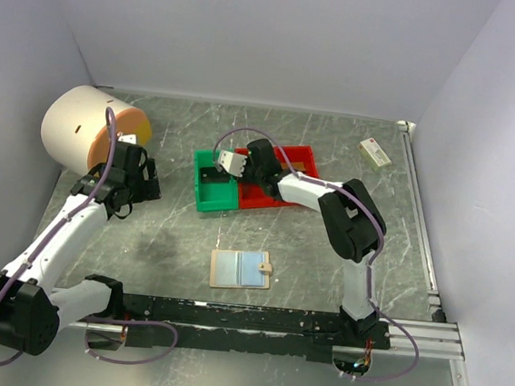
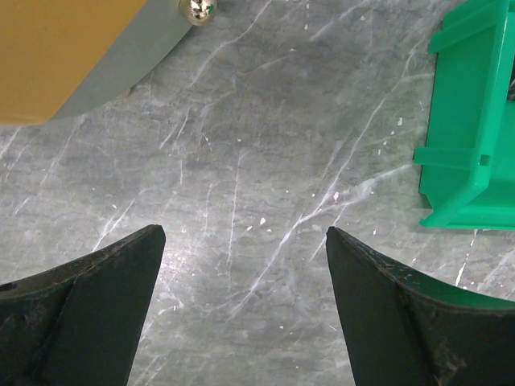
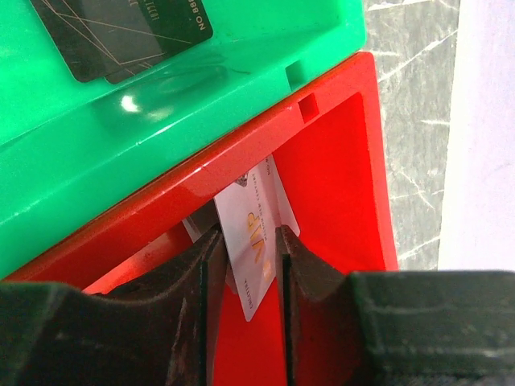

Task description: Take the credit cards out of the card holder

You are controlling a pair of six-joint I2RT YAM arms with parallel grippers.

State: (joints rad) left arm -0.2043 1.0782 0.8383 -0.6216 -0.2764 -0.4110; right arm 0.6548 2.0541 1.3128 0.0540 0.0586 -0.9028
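Green bin [image 1: 213,201] beside red bin [image 1: 304,160]

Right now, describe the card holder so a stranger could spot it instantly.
Start at the green bin and red bin, side by side. Nearer the arm bases than both lies the card holder. It is flat and tan with a pale blue-grey inside, unlike the bright plastic bins.

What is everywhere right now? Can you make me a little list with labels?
card holder: lies open on the table, apart from both grippers
green bin: has a dark card in it
red bin: has a white card with gold letters in it
right gripper: over the red bin, jaws apart, white card showing between them
left gripper: open over bare table, holding nothing
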